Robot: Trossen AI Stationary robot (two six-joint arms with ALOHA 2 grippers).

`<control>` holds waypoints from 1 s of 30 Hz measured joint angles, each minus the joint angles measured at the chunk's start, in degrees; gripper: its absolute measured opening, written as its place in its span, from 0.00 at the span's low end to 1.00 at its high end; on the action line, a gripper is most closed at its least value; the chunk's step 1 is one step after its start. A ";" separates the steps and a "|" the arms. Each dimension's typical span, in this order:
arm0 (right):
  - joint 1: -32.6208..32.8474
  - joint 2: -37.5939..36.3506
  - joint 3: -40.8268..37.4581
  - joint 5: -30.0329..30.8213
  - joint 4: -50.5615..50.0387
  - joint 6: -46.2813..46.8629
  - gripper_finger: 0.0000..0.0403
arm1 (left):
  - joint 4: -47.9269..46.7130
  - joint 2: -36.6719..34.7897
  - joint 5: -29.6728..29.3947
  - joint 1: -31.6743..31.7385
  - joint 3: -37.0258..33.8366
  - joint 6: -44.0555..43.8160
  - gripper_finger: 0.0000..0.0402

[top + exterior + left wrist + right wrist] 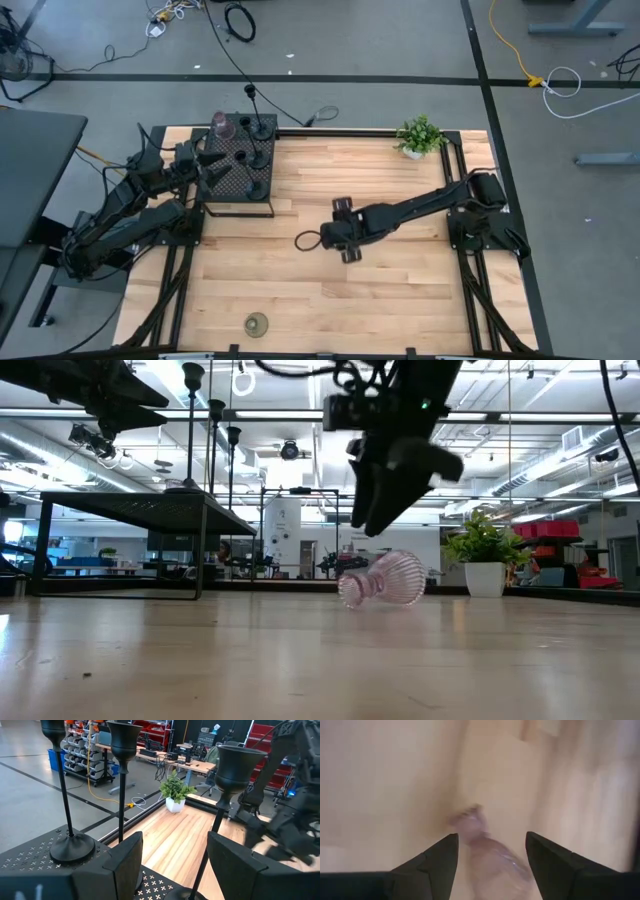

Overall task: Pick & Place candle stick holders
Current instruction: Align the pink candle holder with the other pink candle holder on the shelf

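Right gripper (385,500) hangs with fingers apart just over a pinkish glass goblet (383,579) lying on its side mid-table (400,290), nothing clamped. From my low view its long axis runs across the picture, narrow foot left, ribbed bowl right. Left gripper (172,862) waits spread, empty, by the black stems (121,795) on the mesh box (240,195).

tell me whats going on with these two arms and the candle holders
The right gripper hangs open just above a pink glass goblet lying on its side on the wooden table, apparently about to pick it up. The left gripper is open at the black mesh box, where three black stem holders stand upright, along with another pink goblet. An olive-gold round holder sits alone near the table's front edge.
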 joint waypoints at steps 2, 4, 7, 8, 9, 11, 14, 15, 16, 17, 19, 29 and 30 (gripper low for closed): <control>-1.15 0.00 0.00 1.30 0.23 -4.81 0.57 | 0.00 -0.01 -0.01 0.00 0.00 -0.07 0.56; -2.13 0.41 0.01 0.28 0.94 -8.07 0.57 | 0.00 -0.01 -0.01 0.00 0.00 -0.09 0.56; -3.33 1.72 -0.02 -2.41 1.03 -11.12 0.57 | 0.01 0.01 -0.01 0.00 0.00 -0.09 0.56; -3.46 2.08 -0.02 -2.63 1.68 -12.33 0.57 | 0.02 -0.01 -0.01 0.00 0.00 -0.09 0.56; -3.59 2.39 -0.02 -2.89 2.16 -13.86 0.57 | 0.01 0.01 -0.01 0.00 0.00 -0.09 0.56; -3.69 3.20 -0.02 -3.36 3.73 -16.59 0.57 | 0.02 -0.01 -0.01 0.00 0.00 -0.09 0.56; -3.62 4.82 -0.02 -3.65 5.95 -18.72 0.57 | 0.02 0.00 -0.01 0.00 0.00 -0.09 0.56; -3.62 5.45 -0.02 -3.63 6.53 -19.23 0.57 | 0.02 -0.01 -0.01 0.00 0.00 -0.09 0.56; -3.62 5.94 0.00 -3.64 7.10 -19.73 0.57 | 0.01 -0.01 -0.01 0.00 0.00 -0.09 0.56; -3.60 6.59 0.00 -3.63 6.71 -19.99 0.57 | 0.00 0.00 -0.01 0.00 0.00 -0.09 0.56; -3.62 7.93 -0.02 -3.65 6.88 -20.33 0.57 | 0.02 0.00 -0.01 0.00 0.00 -0.09 0.56; -3.67 10.96 -0.04 -3.17 9.22 -20.83 0.57 | 0.00 -0.01 -0.01 0.00 0.00 -0.06 0.56; -3.67 11.00 -0.04 -3.13 9.52 -21.06 0.56 | 0.00 -0.01 -0.03 0.00 0.00 -0.04 0.56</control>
